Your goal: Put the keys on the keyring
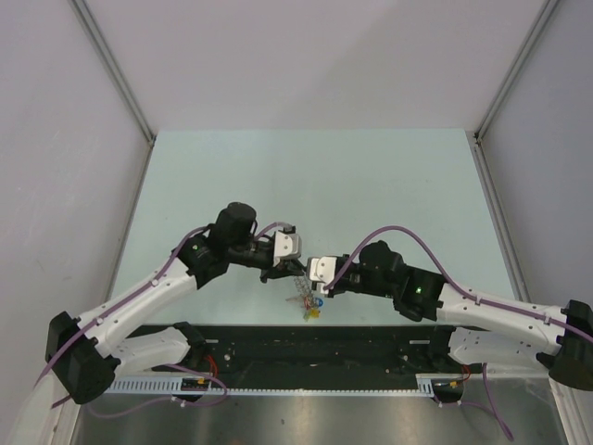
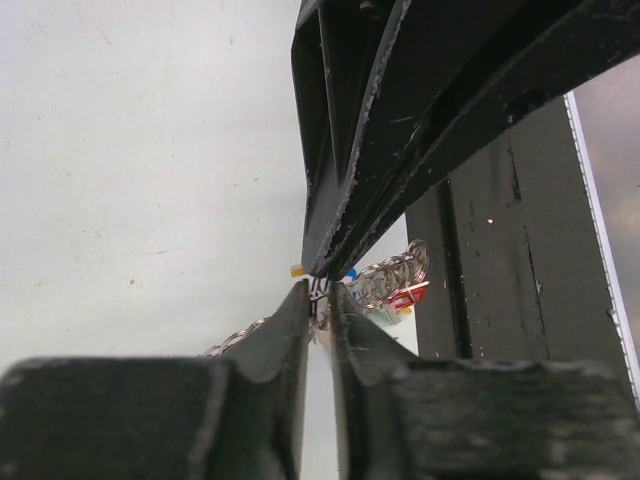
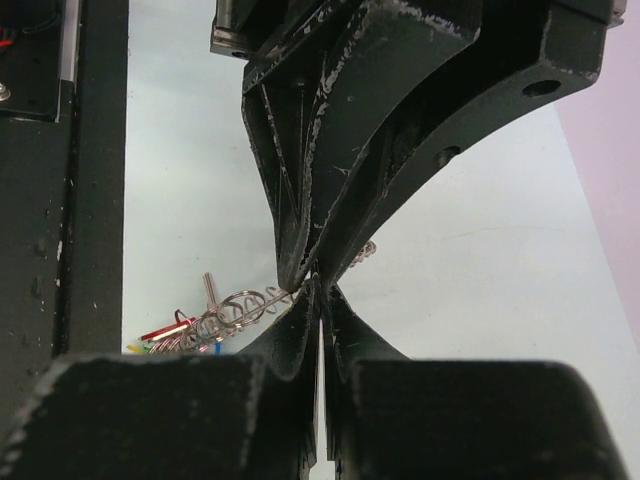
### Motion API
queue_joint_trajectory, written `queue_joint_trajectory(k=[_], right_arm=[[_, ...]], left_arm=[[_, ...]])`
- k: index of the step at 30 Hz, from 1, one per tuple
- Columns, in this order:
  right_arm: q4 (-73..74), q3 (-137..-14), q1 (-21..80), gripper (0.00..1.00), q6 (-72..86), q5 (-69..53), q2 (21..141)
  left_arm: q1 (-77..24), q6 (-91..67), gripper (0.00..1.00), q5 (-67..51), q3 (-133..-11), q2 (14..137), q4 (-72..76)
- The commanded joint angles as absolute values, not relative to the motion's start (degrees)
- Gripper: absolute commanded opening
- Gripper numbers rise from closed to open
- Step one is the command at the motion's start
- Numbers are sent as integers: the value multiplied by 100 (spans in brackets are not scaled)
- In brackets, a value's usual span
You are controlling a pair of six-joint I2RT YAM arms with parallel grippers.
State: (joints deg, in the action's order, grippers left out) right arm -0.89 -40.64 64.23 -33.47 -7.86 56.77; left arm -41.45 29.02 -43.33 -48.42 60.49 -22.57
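Note:
The keyring (image 1: 307, 298) hangs between the two grippers over the table's near edge, with blue, yellow and red tags below it. Its coiled wire loops (image 2: 396, 273) (image 3: 231, 309) show beside the meeting fingertips. One silver key (image 3: 208, 291) stands up from the bunch. My right gripper (image 3: 321, 287) (image 1: 313, 275) is shut, and the ring's wire runs into its tips. My left gripper (image 2: 321, 293) (image 1: 285, 272) faces it tip to tip. Its jaws stand a narrow gap apart with thin wire between them. Whether they pinch that wire does not show.
A black rail (image 1: 296, 338) runs along the table's near edge just under the hanging bunch, and shows as a dark strip (image 2: 500, 260) (image 3: 60, 200) in both wrist views. The pale green table (image 1: 306, 176) stretches away behind the grippers, between grey side walls.

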Motion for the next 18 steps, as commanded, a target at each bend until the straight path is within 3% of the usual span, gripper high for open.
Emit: queue_joint_trajectory(k=[1, 6, 11, 14, 16, 18], right_arm=[[-325, -4386, 6469, 0, -3384, -589, 5511], [-316, -4386, 6478, 0, -3384, -563, 5476], [-325, -4386, 6486, 0, -3384, -545, 5458], [-325, -4386, 6495, 0, -3375, -545, 5458], [-299, -4386, 6495, 0, -3375, -536, 5467], [-290, -4377, 6504, 0, -3375, -510, 5458]], left_arm=[[-4096, 2857, 21, -4728, -4790, 6038, -2347], [-4096, 2874, 25, -4737, -4764, 6021, -2347], [-4096, 2874, 22, -4693, -4772, 6064, -2391], [-4096, 2830, 13, -4693, -4781, 6082, -2347], [-4096, 2760, 1, -4658, -4781, 6039, -2294], [-4096, 2699, 0, -4614, -4764, 6021, -2198]])
